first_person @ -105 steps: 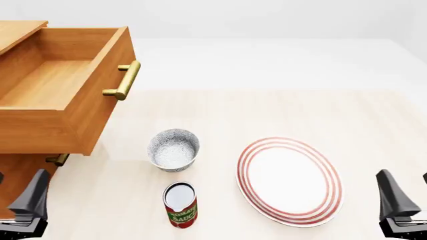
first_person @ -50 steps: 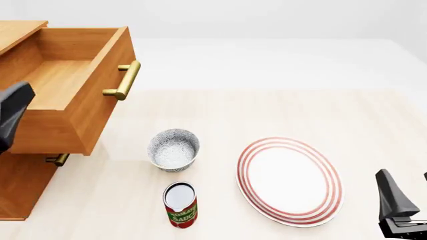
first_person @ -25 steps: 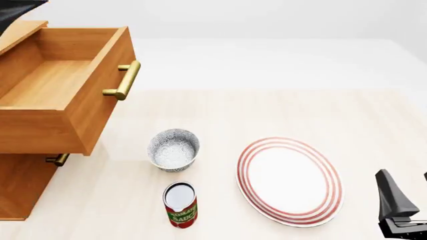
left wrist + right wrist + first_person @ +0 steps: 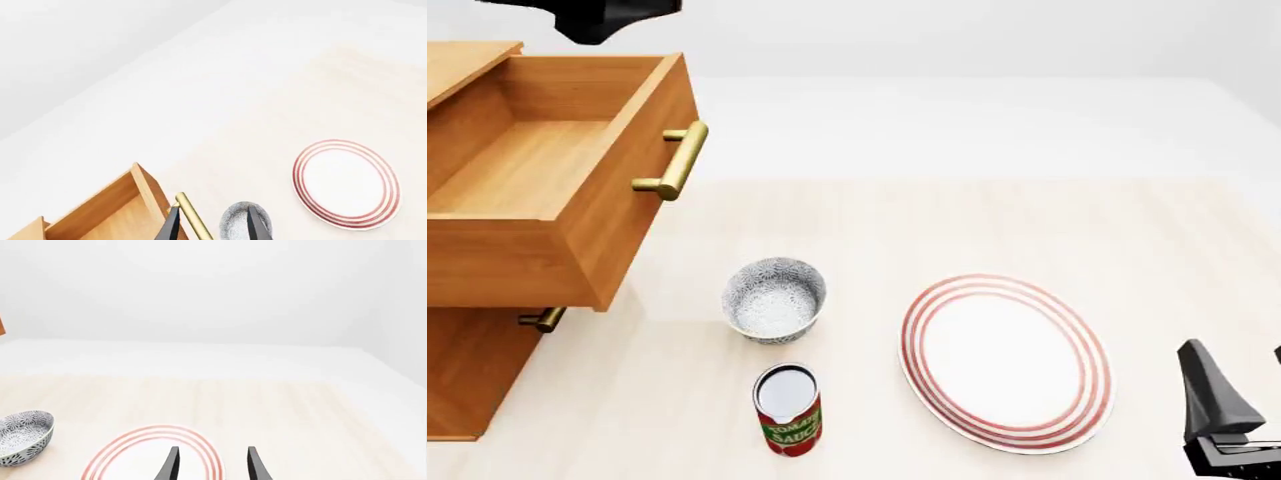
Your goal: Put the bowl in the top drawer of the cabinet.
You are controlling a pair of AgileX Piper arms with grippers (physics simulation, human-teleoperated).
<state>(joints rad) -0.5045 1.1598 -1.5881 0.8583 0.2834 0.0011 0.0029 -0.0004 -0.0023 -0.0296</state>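
The speckled bowl (image 4: 774,298) stands upright on the table, in front of the cabinet (image 4: 467,370) and apart from it. The top drawer (image 4: 547,190) is pulled out, its inside bare, its brass bar handle (image 4: 675,160) facing right. A dark part of my left arm (image 4: 601,15) shows at the top edge, high above the drawer. In the left wrist view my left gripper (image 4: 213,227) is open, high up, looking down on the bowl (image 4: 243,220) and the handle (image 4: 193,220). My right gripper (image 4: 211,466) is open near the table's front right corner (image 4: 1225,420), by the plate.
A red-ringed white plate (image 4: 1008,362) lies right of the bowl. A tomato sauce can (image 4: 787,405) stands just in front of the bowl. The lower drawer's small brass handle (image 4: 543,320) shows under the open drawer.
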